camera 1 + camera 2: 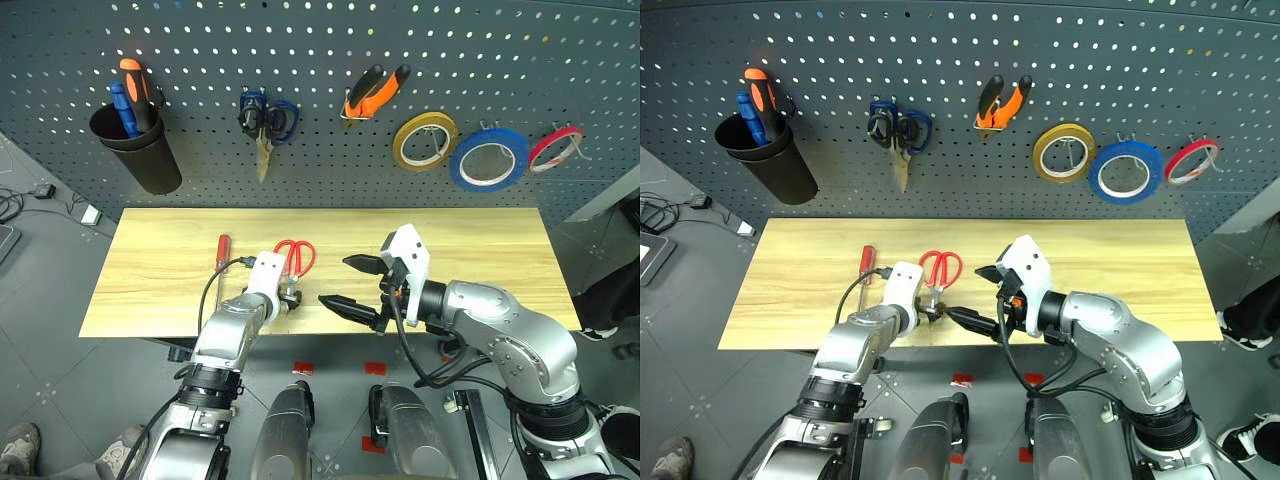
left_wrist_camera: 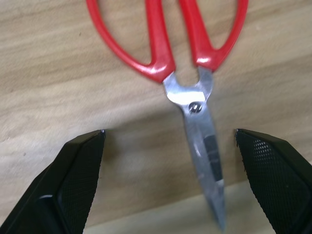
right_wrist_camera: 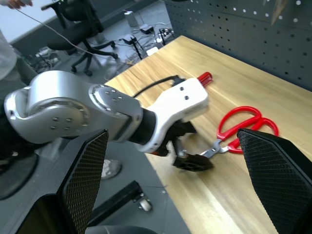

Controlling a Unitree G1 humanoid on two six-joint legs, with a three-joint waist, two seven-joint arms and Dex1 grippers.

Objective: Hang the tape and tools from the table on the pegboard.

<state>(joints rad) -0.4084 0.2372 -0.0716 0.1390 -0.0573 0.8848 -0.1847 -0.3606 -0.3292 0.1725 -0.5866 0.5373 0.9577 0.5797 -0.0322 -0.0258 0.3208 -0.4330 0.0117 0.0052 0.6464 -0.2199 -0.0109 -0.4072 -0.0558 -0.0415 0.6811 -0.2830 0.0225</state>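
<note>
Red-handled scissors [image 1: 295, 257] lie on the light wooden table [image 1: 480, 260], blades pointing at its front edge. My left gripper [image 2: 169, 132] is open and low over them, one finger on each side of the blades [image 2: 204, 141] just below the pivot. A slim red-handled screwdriver [image 1: 222, 250] lies to the scissors' left. My right gripper [image 1: 350, 284] hangs open and empty to the right of the scissors, above the table. The blue tape [image 1: 489, 158] and the orange-and-black pliers [image 1: 375, 92] hang on the dark pegboard [image 1: 330, 40].
On the pegboard also hang a black cup [image 1: 140, 150] with orange and blue screwdrivers, blue-handled scissors [image 1: 265, 120], a yellow tape ring [image 1: 424, 140] and a red tape ring [image 1: 555, 148]. An office chair [image 3: 78, 19] and cables stand on the floor left of the table.
</note>
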